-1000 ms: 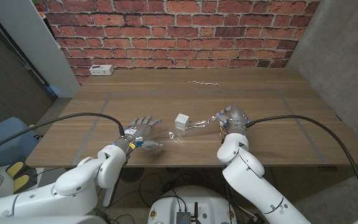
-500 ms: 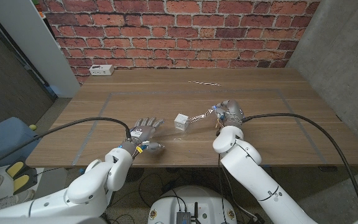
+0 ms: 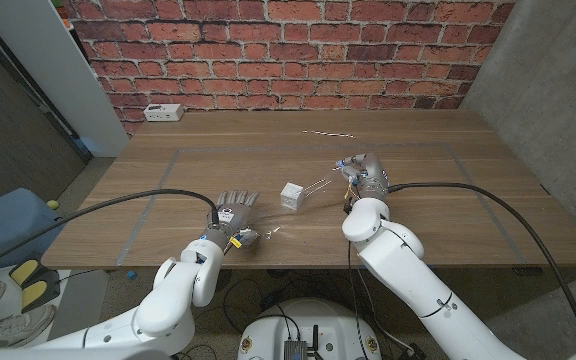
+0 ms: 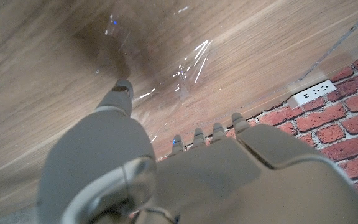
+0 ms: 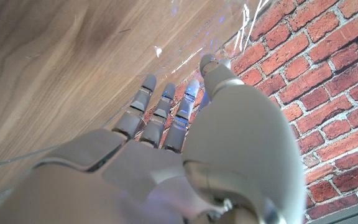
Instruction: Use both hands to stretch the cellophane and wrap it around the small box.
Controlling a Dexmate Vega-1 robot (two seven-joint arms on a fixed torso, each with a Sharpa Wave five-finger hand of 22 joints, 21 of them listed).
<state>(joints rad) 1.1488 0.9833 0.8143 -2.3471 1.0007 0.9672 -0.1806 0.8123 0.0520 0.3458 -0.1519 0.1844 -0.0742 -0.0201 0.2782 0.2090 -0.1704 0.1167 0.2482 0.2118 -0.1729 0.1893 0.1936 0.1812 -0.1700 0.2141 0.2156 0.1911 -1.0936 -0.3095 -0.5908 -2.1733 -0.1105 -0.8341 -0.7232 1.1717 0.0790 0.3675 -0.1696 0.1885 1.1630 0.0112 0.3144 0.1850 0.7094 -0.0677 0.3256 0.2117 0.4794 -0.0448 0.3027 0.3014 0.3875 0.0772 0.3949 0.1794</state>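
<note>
The small white cube-shaped box (image 3: 292, 195) sits near the middle of the brown wooden surface (image 3: 418, 150), with the clear crinkled cellophane sheet (image 3: 313, 189) running from its 3 o'clock side to the right robot hand (image 3: 353, 178), which seems to pinch that end. The left robot hand (image 3: 232, 214), at the box's 8 o'clock, has its fingers spread; a glinting bit of film (image 3: 253, 236) lies by it, but whether it grips it I cannot tell.

Likely risks: the film slipping free, or dragging the light box. A white power strip (image 3: 162, 112) lies at the surface's 11 o'clock corner, a thin pale scrap (image 3: 328, 133) at 12; neither obstructs.
</note>
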